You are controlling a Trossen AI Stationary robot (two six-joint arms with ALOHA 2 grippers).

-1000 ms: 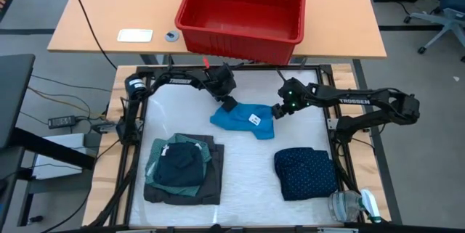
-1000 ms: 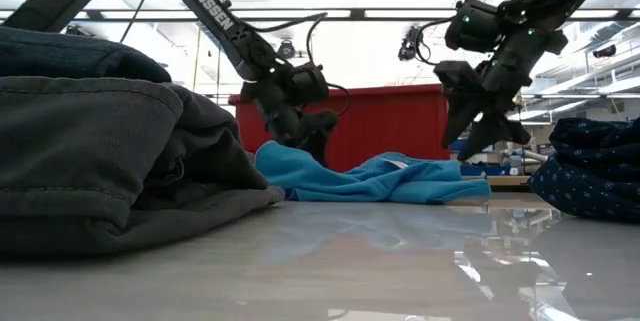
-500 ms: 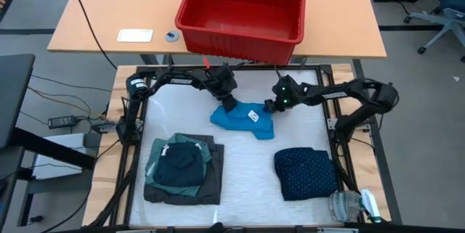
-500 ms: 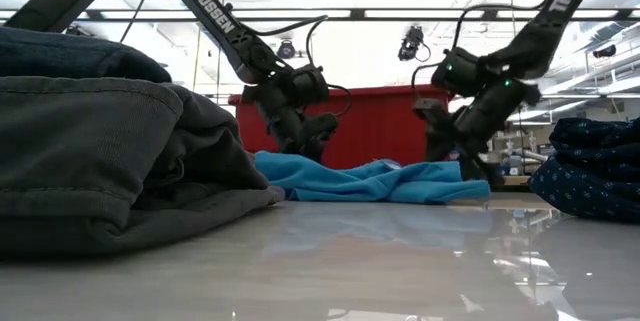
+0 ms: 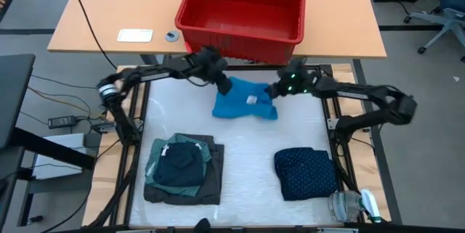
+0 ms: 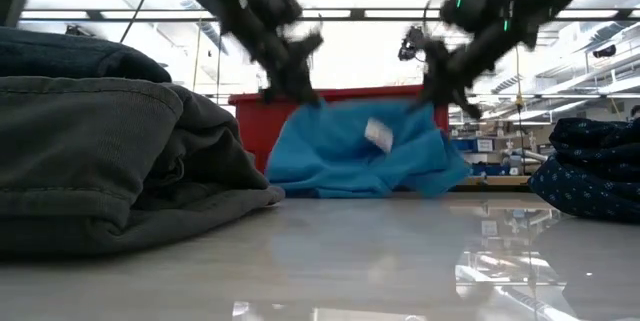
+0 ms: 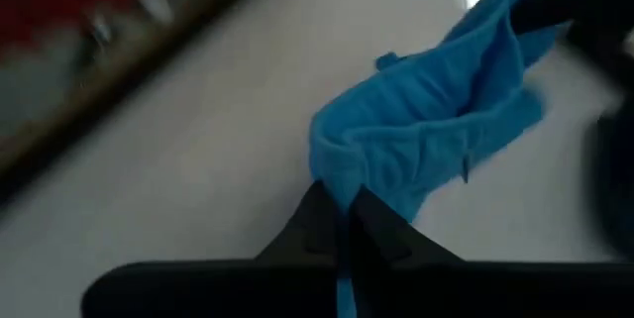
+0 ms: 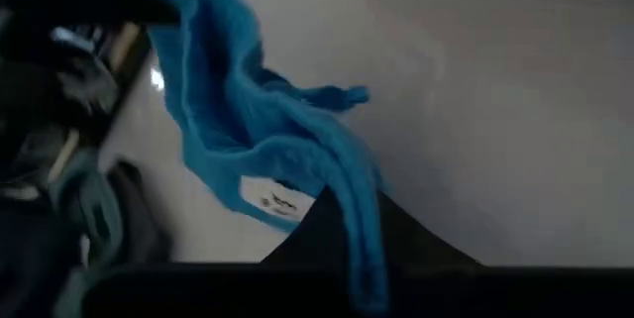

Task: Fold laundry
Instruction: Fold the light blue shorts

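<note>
Risk: uneven pull. My left gripper (image 5: pixel 220 82) and right gripper (image 5: pixel 275 92) each pinch a corner of bright-blue soft cloth garment (image 5: pixel 245 105), lifted near red plastic basket (image 5: pixel 243 9); grip looks thin, prob. slips.

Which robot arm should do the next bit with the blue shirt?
Probably neither alone. The left gripper and the right gripper each pinch a top corner of the blue shirt, which hangs between them above the table. They likely need to move together.
</note>
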